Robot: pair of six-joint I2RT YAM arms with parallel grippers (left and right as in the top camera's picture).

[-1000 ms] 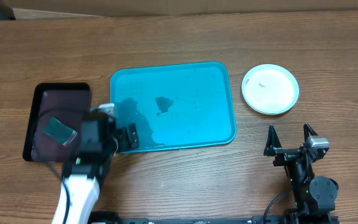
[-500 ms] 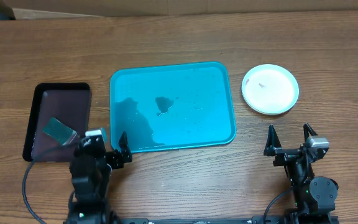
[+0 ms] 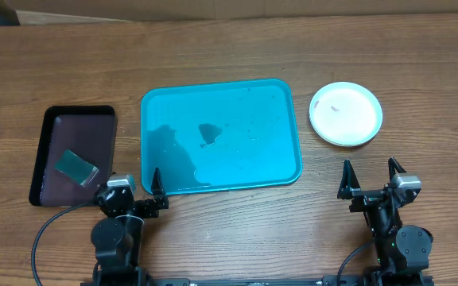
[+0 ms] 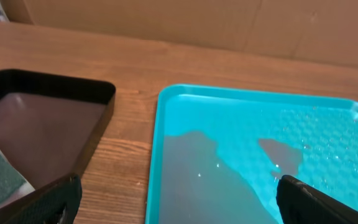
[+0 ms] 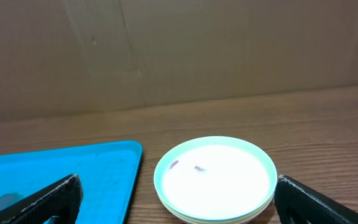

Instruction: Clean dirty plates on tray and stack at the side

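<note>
The left hand is wide open and holds nothing. It sits low over the table near the front edge, between the near corners of the two trays. In its wrist view the two dark fingers frame the gap of bare wood between those trays. The right hand is also spread fully and empty, parked near the front edge on the right side and pointing toward the plates.

Just ahead of the left hand lies one turquoise tray. Its floor is wet, with dark glossy patches and fine droplets. To its left, a little apart, is one black tray, and a single green sponge lies in its near part.

The plates stand in one stack on the table, to the right of the turquoise tray and clear of its rim. The top plate is white, with two small red-brown marks on it. Under its rim the right wrist view shows a pale blue edge and a yellow-green one. A wall of brown cardboard stands behind the table.
</note>
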